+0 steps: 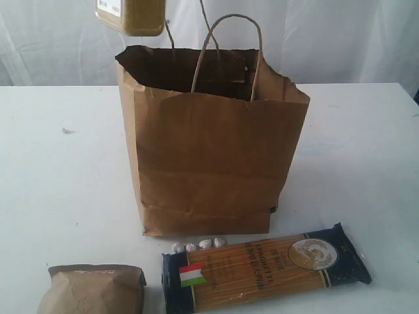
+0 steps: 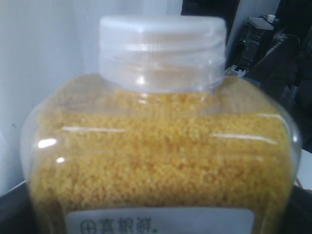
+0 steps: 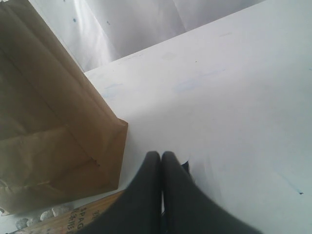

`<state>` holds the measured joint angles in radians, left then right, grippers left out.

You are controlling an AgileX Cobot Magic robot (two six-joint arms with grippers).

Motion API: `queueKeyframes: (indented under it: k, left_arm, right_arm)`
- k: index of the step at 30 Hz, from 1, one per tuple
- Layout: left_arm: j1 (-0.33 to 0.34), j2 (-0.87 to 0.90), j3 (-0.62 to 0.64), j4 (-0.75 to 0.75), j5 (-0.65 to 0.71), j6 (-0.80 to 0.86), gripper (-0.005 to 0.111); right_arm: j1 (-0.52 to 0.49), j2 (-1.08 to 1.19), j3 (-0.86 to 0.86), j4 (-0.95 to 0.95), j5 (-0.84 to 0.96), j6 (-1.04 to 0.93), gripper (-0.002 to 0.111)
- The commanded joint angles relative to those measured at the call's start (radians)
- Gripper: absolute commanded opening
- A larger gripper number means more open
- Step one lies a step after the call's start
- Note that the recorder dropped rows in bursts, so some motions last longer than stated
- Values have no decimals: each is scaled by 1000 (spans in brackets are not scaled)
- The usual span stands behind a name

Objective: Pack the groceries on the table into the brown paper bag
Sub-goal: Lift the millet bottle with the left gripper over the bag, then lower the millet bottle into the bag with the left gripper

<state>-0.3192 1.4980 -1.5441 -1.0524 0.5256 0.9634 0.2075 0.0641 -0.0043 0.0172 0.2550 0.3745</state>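
Observation:
The brown paper bag [image 1: 206, 140] stands open and upright mid-table [image 1: 366, 144]. The yellow-grain bottle [image 1: 131, 14] hangs in the air above the bag's rear left corner. It fills the left wrist view [image 2: 161, 146] with its clear cap on, and my left gripper [image 2: 158, 222] is shut on it, its fingers almost hidden. The spaghetti packet [image 1: 265, 269] lies flat in front of the bag. The kraft pouch [image 1: 91, 288] sits at the front left. My right gripper [image 3: 161, 155] is shut and empty, above the spaghetti packet's [image 3: 63, 219] end beside the bag [image 3: 53, 131].
Several small white pebble-like pieces [image 1: 198, 244] lie between the bag's base and the spaghetti packet. The bag's cord handles [image 1: 226, 46] stick up over its mouth. A white curtain hangs behind the table.

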Motion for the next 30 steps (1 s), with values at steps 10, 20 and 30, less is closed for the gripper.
queueKeyframes:
  k: [10,20,30]
  left_arm:
    - [-91,100,-17,-67,-56,65,0]
    - [-91,147,-16,-51,-87,114,0]
    - [-91,167,116,-38,-8,122,0]
  right_arm:
    - [-8,-3,4,-10,-10,1,0]
    - [-8,-3,4,-10,-10,1,0]
    - [-8,-3,4,-8,-10,1,0]
